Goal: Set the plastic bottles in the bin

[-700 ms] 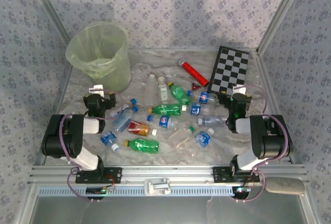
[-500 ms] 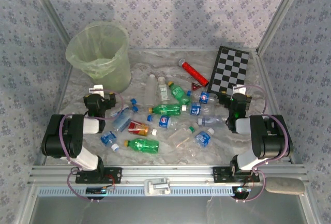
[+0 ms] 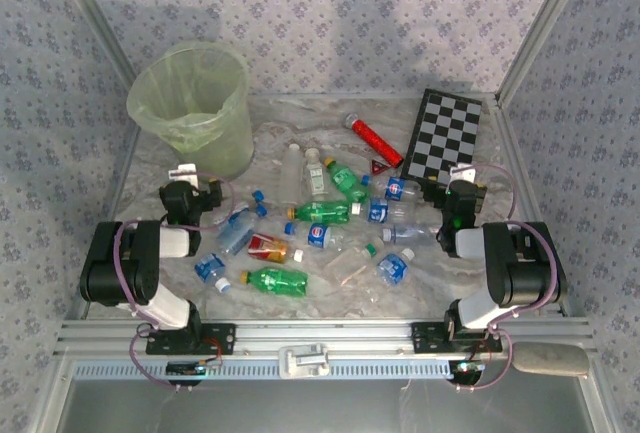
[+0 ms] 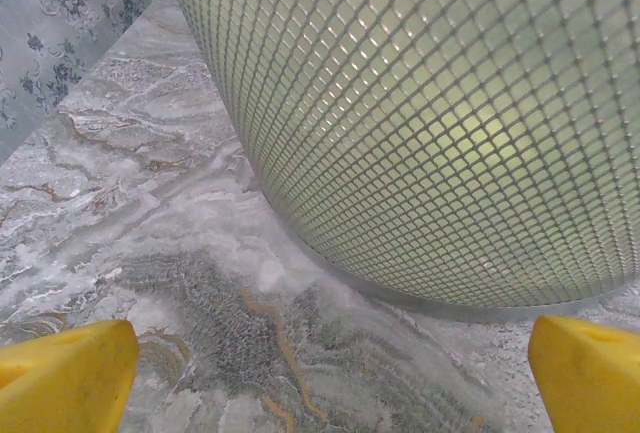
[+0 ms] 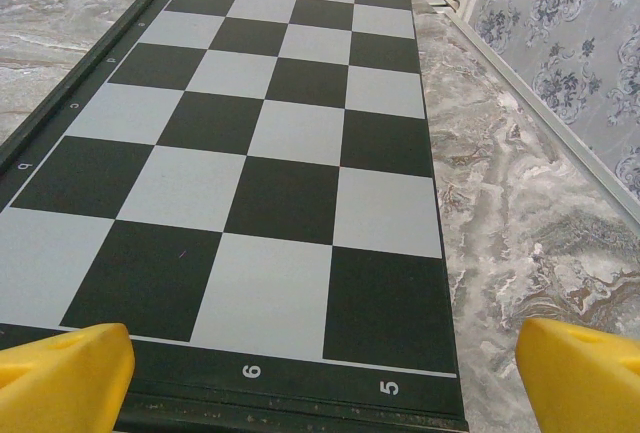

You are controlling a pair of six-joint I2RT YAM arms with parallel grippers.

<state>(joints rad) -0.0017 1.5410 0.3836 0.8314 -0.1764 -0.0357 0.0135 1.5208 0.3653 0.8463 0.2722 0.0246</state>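
We judged the task at its very start, with no pick begun. All the plastic bottles [image 3: 320, 215] lay scattered on the worktop [image 3: 300, 123] between the two arms. Most were on their sides and some were touching.

The left tool [image 3: 192, 188] was spread wide with nothing in it. In its wrist view the yellow fingertips [image 4: 62, 378] sat at the two bottom corners with bare worktop between them, facing the wall of the bin [image 4: 430, 123] close up. The right tool [image 3: 458, 188] was also wide open and empty. It looked out over the checkerboard [image 5: 270, 153], not at any bottle.

The bin stood upright at the far left corner, just beyond the left tool and well apart from the main heap. It was lined with a thin bag [image 3: 195, 125]. From above we saw no bottle inside, only crumpled liner, though the lowest part was hard to read. We saw no other container.

For the next move, we judged that the left tool needed to swing away from the bin wall toward a blue-labelled bottle [image 3: 238, 229] lying near it. It would then come down with the jaws across the body, close, lift and carry the bottle over the rim.

The right tool would have to turn inward to the bottles on its side of the heap. The bin was on the opposite side, so a long reach or a handover seemed likely. The red cylinder [image 3: 374, 140] was no bottle and should be left where it was.
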